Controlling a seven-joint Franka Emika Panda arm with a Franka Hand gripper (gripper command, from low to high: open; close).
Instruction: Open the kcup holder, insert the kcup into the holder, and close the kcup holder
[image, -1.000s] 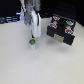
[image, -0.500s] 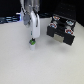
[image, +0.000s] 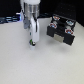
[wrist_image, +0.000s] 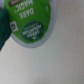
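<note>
The gripper (image: 33, 41) hung just above the pale worktop (image: 30, 67), its fingers open around the kcup (image: 33, 41), whose green lid (wrist_image: 29, 25) filled much of the wrist view. Well apart, toward the exterior view's right, the black kcup holder (image: 61, 29) stood with its lower drawer (image: 62, 38) pulled out.

The kcup (wrist_image: 29, 22), close between the fingers in the wrist view, has a green lid with white print that looks like smooth, faintly shiny foil. The table (image: 30, 65) under the fingers looks matt, pale and smooth. Well apart from the fingers, the holder (image: 62, 29) looks like black matt plastic with lighter handles, and the arm (image: 31, 15) looks like glossy white plastic.
</note>
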